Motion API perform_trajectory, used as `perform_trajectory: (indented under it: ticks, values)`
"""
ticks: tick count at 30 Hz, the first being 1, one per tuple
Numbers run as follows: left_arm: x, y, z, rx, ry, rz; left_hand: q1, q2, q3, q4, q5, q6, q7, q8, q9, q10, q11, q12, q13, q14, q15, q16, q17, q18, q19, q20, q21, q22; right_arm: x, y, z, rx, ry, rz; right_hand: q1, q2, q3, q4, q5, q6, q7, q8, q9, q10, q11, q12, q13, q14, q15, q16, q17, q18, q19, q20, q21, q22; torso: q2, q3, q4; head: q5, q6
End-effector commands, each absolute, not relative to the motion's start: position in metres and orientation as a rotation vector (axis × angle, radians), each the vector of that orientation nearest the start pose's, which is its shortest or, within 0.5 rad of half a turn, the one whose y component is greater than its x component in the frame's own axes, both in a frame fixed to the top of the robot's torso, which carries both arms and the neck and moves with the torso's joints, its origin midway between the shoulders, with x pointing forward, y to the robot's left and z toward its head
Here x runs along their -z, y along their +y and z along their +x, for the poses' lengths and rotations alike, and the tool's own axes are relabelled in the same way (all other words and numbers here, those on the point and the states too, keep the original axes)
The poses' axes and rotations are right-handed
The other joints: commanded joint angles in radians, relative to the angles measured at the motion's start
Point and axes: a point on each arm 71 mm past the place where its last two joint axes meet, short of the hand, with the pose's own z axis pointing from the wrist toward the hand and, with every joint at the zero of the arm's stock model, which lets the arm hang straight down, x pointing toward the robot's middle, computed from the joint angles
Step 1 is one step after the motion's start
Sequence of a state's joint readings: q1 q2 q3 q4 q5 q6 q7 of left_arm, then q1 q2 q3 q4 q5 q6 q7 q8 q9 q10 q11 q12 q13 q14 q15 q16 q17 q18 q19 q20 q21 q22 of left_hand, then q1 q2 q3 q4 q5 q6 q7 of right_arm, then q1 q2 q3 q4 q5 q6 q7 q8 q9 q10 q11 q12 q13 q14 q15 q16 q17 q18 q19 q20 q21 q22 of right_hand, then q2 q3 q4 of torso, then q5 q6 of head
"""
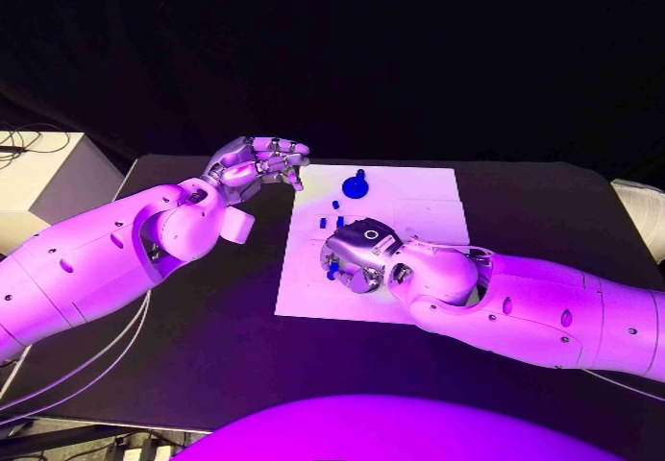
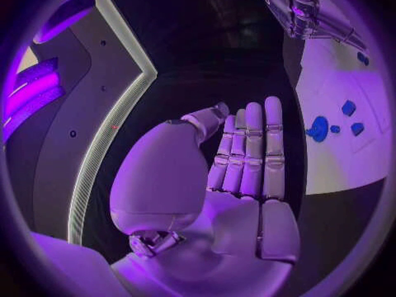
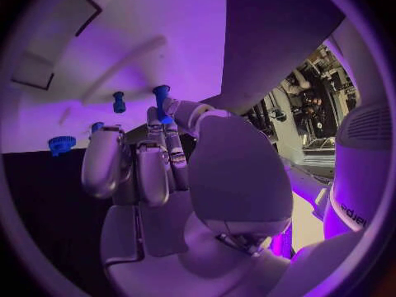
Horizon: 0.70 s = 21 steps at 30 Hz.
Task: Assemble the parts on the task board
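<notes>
Right hand (image 1: 363, 257) hangs over the near half of the white rectangular task board (image 1: 416, 206) on the black bench (image 1: 208, 327), pinching a small blue peg (image 3: 161, 99). Further blue pieces (image 1: 334, 213) and a round blue part (image 1: 357, 184) lie loose beyond. Left hand (image 1: 258, 163) hovers off the board's far corner, fingers curled, grasping nothing. Assembly appears at an early stage.

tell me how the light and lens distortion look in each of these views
Head view: purple light washes the arms and the white board, and the background is black. Left wrist view: fisheye bends the board's edge, and the left hand shows soft sheen. Right wrist view: the right hand looms large, and a blue part stands by its fingers.
</notes>
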<state>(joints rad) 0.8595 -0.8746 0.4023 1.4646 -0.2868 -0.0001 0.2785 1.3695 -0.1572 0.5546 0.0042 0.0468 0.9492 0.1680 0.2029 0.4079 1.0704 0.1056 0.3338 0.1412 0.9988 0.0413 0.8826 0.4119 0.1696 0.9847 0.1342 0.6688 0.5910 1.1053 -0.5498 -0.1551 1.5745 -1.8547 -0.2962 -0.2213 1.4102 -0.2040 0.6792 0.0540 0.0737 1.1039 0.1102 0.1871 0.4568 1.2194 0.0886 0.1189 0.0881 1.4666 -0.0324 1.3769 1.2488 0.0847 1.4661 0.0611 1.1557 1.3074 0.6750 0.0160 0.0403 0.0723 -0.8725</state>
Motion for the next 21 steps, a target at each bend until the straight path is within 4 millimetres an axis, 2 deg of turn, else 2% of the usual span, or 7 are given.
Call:
perform_trajectory:
  ticks: [1,9,10,12,16,21]
  values:
    - [0.1895,0.2443,0.4847,1.731,1.479,-0.998,0.005,0.005,-0.007,0.000,0.003,0.001,0.007,-0.004,-0.001,0.003,0.004,-0.004,0.001,0.006,0.003,-0.005,0.001,0.013,0.003,0.001,-0.004,-0.001,0.2524,-0.0408,0.4067,-0.701,1.621,-0.674,0.004,0.017,0.034,-0.030,0.003,0.005,0.004,0.004,0.001,0.050,-0.042,0.006,0.045,0.041,-0.004,0.000,0.000,-0.017,0.077,-0.006,0.004,0.061,-0.001,-0.0005,0.0005,0.001,0.000]
    - [0.1892,0.2439,0.4844,1.732,1.480,-0.996,0.008,0.006,-0.009,0.000,0.003,0.002,0.007,-0.005,-0.001,0.004,0.004,-0.007,0.003,0.006,0.002,-0.008,0.004,0.013,0.005,0.000,-0.007,-0.003,0.2523,-0.0385,0.4029,-0.727,1.614,-0.682,0.000,0.014,0.034,-0.032,0.005,0.003,0.005,0.004,0.002,0.050,-0.042,0.004,0.046,0.041,-0.003,-0.002,-0.003,-0.017,0.076,-0.005,-0.001,0.059,-0.001,-0.0009,0.0005,0.002,0.000]
    - [0.1893,0.2438,0.4846,1.732,1.479,-0.996,0.008,0.006,-0.009,0.000,0.003,0.002,0.007,-0.005,-0.001,0.004,0.004,-0.007,0.003,0.006,0.002,-0.008,0.004,0.013,0.005,0.000,-0.007,-0.003,0.2520,-0.0384,0.4020,-0.737,1.612,-0.680,-0.009,0.008,0.033,-0.033,0.013,0.001,0.006,0.003,0.004,0.048,-0.041,0.001,0.047,0.040,-0.002,-0.002,-0.004,-0.017,0.076,-0.005,-0.001,0.059,-0.002,-0.0013,0.0007,0.000,0.000]
    - [0.1894,0.2439,0.4847,1.732,1.477,-0.996,0.008,0.006,-0.009,0.000,0.003,0.002,0.007,-0.005,-0.001,0.004,0.004,-0.007,0.003,0.006,0.002,-0.008,0.004,0.013,0.005,0.000,-0.007,-0.003,0.2516,-0.0387,0.4014,-0.746,1.610,-0.677,-0.040,-0.015,0.011,-0.035,0.083,-0.010,0.008,0.001,0.009,0.047,-0.039,-0.007,0.052,0.040,0.001,-0.002,-0.004,-0.017,0.075,-0.004,0.000,0.060,-0.001,-0.0014,0.0001,-0.001,0.000]
    - [0.1893,0.2443,0.4849,1.730,1.472,-0.996,0.008,0.006,-0.009,-0.001,0.003,0.002,0.007,-0.005,-0.001,0.005,0.004,-0.007,0.003,0.006,0.002,-0.008,0.004,0.013,0.005,0.000,-0.007,-0.003,0.2512,-0.0409,0.4011,-0.754,1.605,-0.669,-0.096,-0.059,-0.036,-0.016,0.086,-0.053,0.015,-0.023,0.005,0.011,-0.025,-0.035,0.049,0.039,0.011,-0.005,-0.010,-0.016,0.073,0.002,-0.017,0.053,-0.002,-0.0017,-0.0006,-0.001,0.000]
    - [0.1894,0.2447,0.4850,1.729,1.472,-0.997,0.008,0.006,-0.009,-0.001,0.003,0.002,0.007,-0.005,-0.001,0.005,0.004,-0.007,0.003,0.006,0.002,-0.008,0.004,0.013,0.005,0.000,-0.007,-0.003,0.2491,-0.0438,0.4015,-0.760,1.579,-0.640,-0.106,-0.082,-0.058,-0.009,0.075,-0.087,0.027,-0.044,-0.002,-0.044,-0.010,-0.057,0.039,0.031,0.022,-0.022,-0.037,-0.008,0.065,0.009,-0.079,0.023,-0.001,0.0011,0.0001,-0.002,0.000]
